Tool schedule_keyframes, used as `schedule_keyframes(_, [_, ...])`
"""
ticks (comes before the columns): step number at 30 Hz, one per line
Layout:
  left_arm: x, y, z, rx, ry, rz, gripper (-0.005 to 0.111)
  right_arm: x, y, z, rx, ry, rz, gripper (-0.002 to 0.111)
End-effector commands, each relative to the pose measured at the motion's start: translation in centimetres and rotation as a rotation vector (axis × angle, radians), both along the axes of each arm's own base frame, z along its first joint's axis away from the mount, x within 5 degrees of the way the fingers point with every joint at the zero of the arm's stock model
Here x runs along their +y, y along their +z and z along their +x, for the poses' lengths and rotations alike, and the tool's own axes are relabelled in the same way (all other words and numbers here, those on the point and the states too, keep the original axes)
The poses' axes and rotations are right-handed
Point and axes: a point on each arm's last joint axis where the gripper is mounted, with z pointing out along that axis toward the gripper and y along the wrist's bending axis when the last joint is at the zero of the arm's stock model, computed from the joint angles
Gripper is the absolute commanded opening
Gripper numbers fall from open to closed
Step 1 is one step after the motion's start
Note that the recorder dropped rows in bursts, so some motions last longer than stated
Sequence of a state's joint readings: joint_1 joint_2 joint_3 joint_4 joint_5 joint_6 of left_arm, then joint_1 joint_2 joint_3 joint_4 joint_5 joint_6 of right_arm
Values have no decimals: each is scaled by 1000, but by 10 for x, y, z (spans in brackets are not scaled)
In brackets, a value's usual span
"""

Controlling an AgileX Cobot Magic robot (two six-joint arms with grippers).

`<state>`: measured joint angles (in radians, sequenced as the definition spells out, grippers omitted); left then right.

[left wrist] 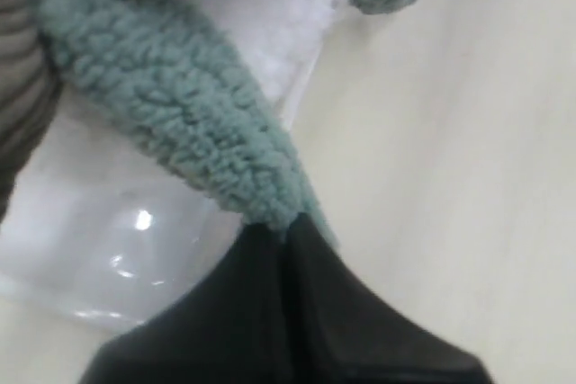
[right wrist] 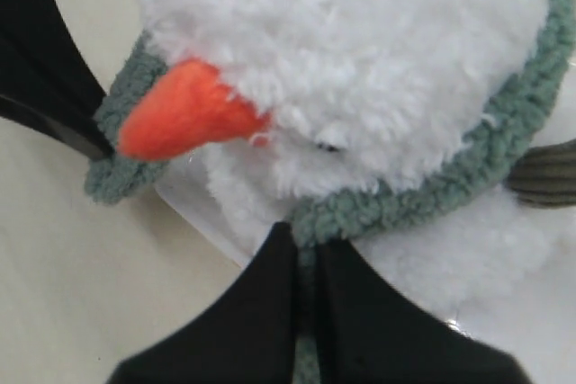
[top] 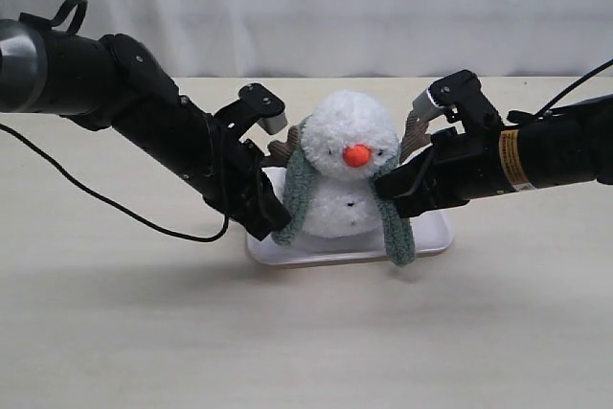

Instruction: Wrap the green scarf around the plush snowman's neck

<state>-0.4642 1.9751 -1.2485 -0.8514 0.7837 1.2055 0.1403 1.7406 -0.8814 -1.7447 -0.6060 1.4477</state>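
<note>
Pale tabletop [top: 306, 332], white curtain behind. The left gripper [top: 275, 217] pinches one end of the green scarf [top: 305, 184]. The right gripper [top: 388, 189] is clamped on the other half. Between them sits the plush snowman [top: 350, 131] on a white tray [top: 431, 239]. The scarf is draped behind the snowman's neck [top: 335, 177], so crossing the ends in front looks like the next move.

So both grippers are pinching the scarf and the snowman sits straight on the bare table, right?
No. The snowman sits on a white tray, not the bare table, as the exterior view shows. The left gripper and right gripper do pinch the scarf.
</note>
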Motion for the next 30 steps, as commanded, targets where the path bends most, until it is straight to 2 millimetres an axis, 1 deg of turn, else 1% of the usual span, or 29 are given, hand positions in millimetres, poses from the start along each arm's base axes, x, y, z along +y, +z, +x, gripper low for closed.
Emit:
schedule_keyframes(1, [-7, 4, -6, 67, -25, -88, 0, 0, 4, 0, -16, 2, -2, 4])
schedule_keyframes(5, [-15, 5, -10, 70, -27, -108, 0, 0, 4, 0, -16, 2, -2, 4])
schedule_keyframes(8, [-26, 3, -14, 19, -46, -96, 0, 0, 4, 0, -16, 2, -2, 4])
schedule_keyframes(10, [-36, -1, -14, -20, -18, -91, 0, 0, 4, 0, -14, -1, 0, 4])
schedule_keyframes(13, [-42, -7, -14, -45, -5, -78, 0, 0, 4, 0, -12, -2, 1, 4])
schedule_keyframes(14, [-44, -12, -14, -52, 3, -67, 0, 0, 4, 0, -12, -2, 1, 4])
schedule_keyframes(19, [-46, -22, -12, -30, 36, -77, 0, 0, 4, 0, -11, -1, 2, 4])
schedule_keyframes(24, [-52, -17, -11, -38, 35, -159, 0, 2, 5, -1, 3, 10, 24, 4])
schedule_keyframes(28, [-51, -17, -10, -46, 44, -157, 0, 2, -2, -7, 41, 3, 31, 4])
schedule_keyframes(30, [-51, -17, -10, -47, 46, -156, 0, 5, 0, -11, 60, 42, 69, 4])
